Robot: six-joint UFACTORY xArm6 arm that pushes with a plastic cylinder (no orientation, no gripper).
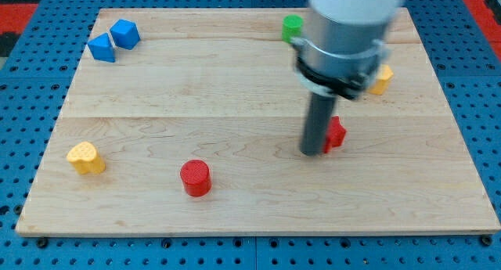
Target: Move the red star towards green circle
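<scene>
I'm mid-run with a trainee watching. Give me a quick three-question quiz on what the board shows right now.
1. True or false: my tip sits at the view's left side of the red star, close against it.
2. Which block lies nearest the view's bottom? A) red cylinder B) green circle C) yellow heart
3. Fill in: the two blue blocks sit at the board's top ____ corner.

Key: 1 true; 2 A; 3 left.
</scene>
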